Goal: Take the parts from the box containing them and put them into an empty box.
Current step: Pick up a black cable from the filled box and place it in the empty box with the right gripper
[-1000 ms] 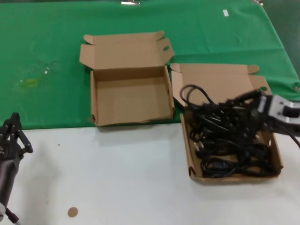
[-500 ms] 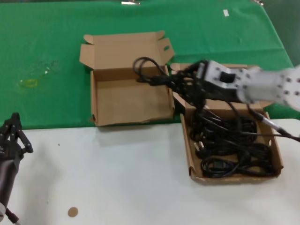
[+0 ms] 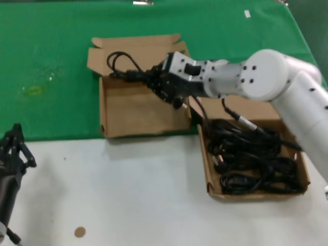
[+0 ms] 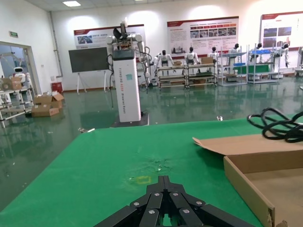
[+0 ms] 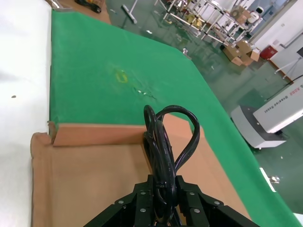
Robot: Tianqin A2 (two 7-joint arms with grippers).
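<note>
**Cord carried over the empty box**

Cord bundle (image 3: pixel 134 74) had left the full box (image 3: pixel 305 177) at the lower right of the head view and hung over the empty box (image 3: pixel 105 110) at upper centre, a half-second after it was only crossing the gap. The right gripper (image 3: pixel 160 84) had its jaws pinched on the cord; a release looked close. The remaining cords (image 3: pixel 253 159) lay heaped in their box.

The right wrist view showed the cord's loop (image 5: pixel 165 137) above bare cardboard floor. The left gripper (image 3: pixel 13 148) waited at the lower left, jaws pressed together.
</note>
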